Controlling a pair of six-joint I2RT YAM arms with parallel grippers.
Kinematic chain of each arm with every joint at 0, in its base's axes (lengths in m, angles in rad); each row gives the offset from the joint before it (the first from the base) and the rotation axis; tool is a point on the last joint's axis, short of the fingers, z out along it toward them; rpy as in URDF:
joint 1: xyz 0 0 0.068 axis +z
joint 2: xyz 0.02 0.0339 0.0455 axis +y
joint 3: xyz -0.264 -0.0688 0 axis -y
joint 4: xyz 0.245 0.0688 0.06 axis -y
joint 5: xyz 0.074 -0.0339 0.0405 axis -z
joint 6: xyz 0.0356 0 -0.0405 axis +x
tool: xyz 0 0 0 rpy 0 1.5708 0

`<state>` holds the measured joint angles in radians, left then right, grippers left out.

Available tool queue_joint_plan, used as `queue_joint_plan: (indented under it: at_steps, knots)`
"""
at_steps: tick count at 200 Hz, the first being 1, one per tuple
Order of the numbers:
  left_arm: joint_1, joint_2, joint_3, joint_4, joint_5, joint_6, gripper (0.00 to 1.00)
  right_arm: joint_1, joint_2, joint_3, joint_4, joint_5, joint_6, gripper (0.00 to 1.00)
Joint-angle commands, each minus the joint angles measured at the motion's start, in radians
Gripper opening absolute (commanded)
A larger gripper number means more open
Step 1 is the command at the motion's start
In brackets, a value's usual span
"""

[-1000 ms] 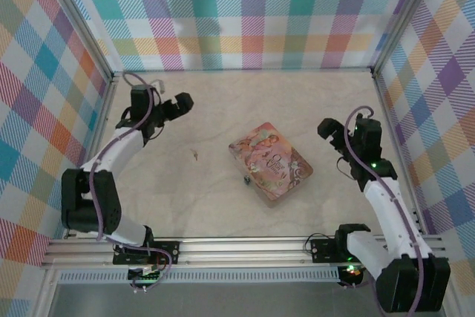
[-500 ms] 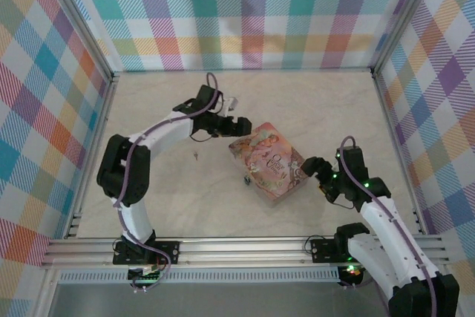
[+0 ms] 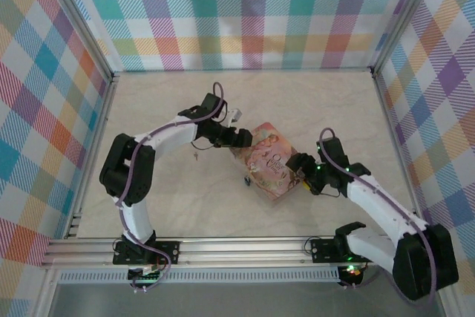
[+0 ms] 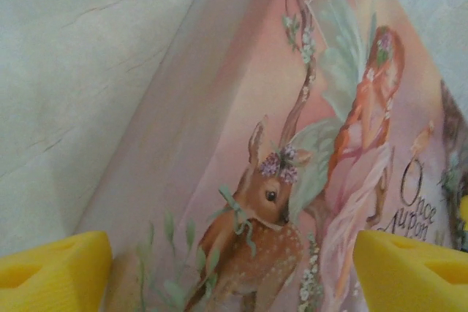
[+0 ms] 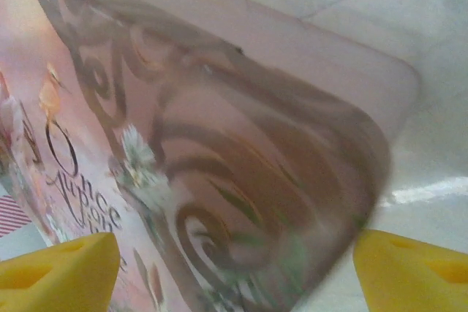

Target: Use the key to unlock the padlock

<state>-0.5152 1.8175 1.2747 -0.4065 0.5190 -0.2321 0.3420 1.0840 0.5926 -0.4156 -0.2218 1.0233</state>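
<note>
The left jaws stand wide apart. Their two yellow wedge-shaped pads (image 4: 51, 272) sit either side of one corner of the pink illustrated tin (image 4: 219, 129), and we cannot tell whether they touch it. The right jaws are spread about as wide, with yellow pads (image 5: 413, 268) flanking the opposite corner of the tin. Contact is unclear there too.

From above, we see the tiny dark bluish-silver padlock (image 3: 246, 180) at the tin's near-left edge, on the side facing the arm bases and low against the pale marbled counter (image 3: 171, 206). It is too small for us to tell how its shackle stands. The tiny thin dull-metal key (image 3: 196, 156) lies loose on the counter left of the tin. It is apart from the padlock and sits in neither jaws.

We count one padlock, one key, one tin, two arms and four yellow pads.

The tin lies flat and turned at an angle. Its lid shows a fawn, a winged red-haired figure and the words "Once upon". The white left arm (image 3: 159, 135) arches over the counter just beyond the key, and the white right arm (image 3: 371, 198) comes in from the near right. The tin sits between the two sets of jaws, and the padlock's side faces open counter. Pastel plaid walls (image 3: 252, 12) close three sides, and an aluminium rail (image 3: 245, 246) runs along the near edge.
</note>
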Motion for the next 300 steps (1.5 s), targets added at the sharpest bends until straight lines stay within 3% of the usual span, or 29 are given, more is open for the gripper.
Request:
queue_joint_plan:
  at_steps: [1, 86, 146, 229, 300]
  knots:
    - [-0.011, -0.083, -0.057, 0.024, -0.003, -0.026, 0.85, 0.008, 0.074, 0.088, 0.105, -0.021, -0.048, 0.81]
    - [-0.012, -0.203, -0.209, 0.168, -0.065, -0.163, 0.75, 0.007, 0.451, 0.414, 0.111, -0.066, -0.244, 0.72]
    - [-0.018, -0.22, -0.244, 0.276, -0.18, -0.272, 0.76, 0.005, 0.66, 0.636, 0.084, -0.085, -0.361, 0.71]
    - [-0.032, -0.144, -0.166, 0.293, -0.231, -0.3, 0.79, -0.01, 0.74, 0.717, 0.047, -0.05, -0.394, 0.73]
    - [-0.034, -0.197, -0.195, 0.279, -0.279, -0.315, 0.86, -0.034, 0.74, 0.731, 0.034, -0.033, -0.409, 0.8]
